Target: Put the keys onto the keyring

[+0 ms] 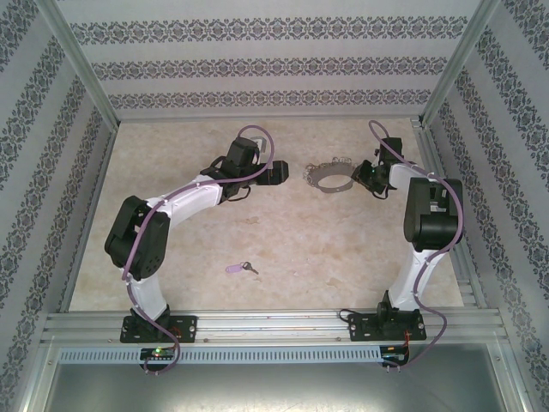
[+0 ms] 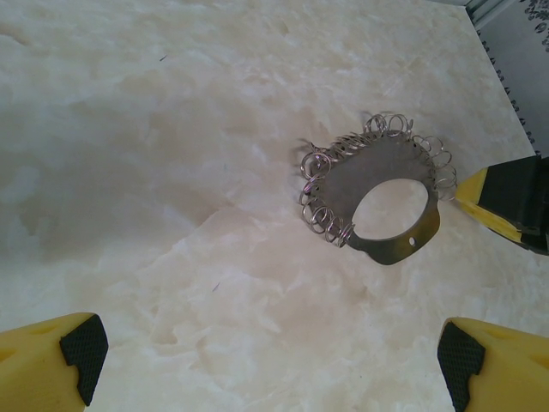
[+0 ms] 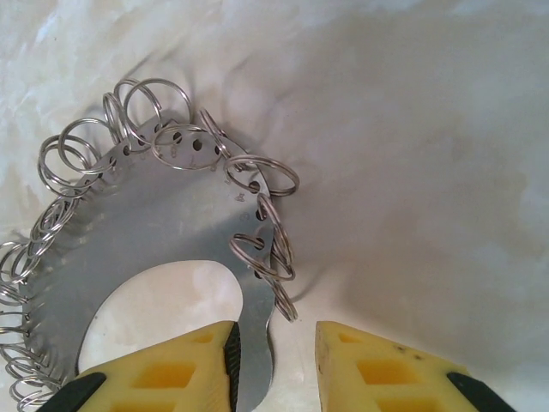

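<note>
The key (image 1: 240,269), lilac head and short metal blade, lies alone on the marble-patterned table (image 1: 343,257), low and left of centre in my top view, well apart from both arms; nothing is touching it. Up and to the right, the left gripper (image 1: 281,174) points at the keyring (image 1: 330,182) with its jaws spread wide and nothing in them, its yellow fingers (image 2: 81,343) sitting at the bottom corners of the left wrist view. The keyring, a flat metal band bent into a hoop and fringed with small split rings, rests on the table just right of centre. The right gripper (image 3: 276,343) has narrow jaws straddling the band's edge, with a gap showing at one pad, so I judge it not pinched yet. No key is on the ring; fetching and threading all remain.
</note>
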Robot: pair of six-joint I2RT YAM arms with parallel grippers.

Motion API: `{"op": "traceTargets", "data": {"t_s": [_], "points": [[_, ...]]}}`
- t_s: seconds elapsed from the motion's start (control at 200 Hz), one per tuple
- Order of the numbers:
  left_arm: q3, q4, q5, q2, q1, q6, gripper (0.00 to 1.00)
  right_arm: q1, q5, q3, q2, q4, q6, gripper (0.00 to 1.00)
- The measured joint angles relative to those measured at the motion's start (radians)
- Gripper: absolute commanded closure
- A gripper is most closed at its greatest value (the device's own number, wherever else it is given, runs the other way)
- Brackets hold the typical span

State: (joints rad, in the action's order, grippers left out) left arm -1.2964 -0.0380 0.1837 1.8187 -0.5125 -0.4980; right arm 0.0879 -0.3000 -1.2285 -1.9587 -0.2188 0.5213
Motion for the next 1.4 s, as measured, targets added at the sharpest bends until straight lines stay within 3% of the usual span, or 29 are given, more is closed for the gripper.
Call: {"op": "traceTargets", "data": {"t_s": [0.45, 1.174, 1.399], "points": [[0.000, 0.001, 0.004, 0.009, 0.000, 0.000, 0.00, 0.000, -0.001, -0.057, -0.028, -0.010, 0.003, 0.77], [0.000, 0.008, 0.024, 0.019, 0.000, 0.000, 0.00, 0.002, 0.008, -0.040, -0.039, -0.018, 0.004, 0.73], [0.000, 0.018, 0.026, 0.019, 0.000, 0.000, 0.00, 0.002, 0.007, -0.041, -0.039, -0.017, 0.005, 0.77]]}}
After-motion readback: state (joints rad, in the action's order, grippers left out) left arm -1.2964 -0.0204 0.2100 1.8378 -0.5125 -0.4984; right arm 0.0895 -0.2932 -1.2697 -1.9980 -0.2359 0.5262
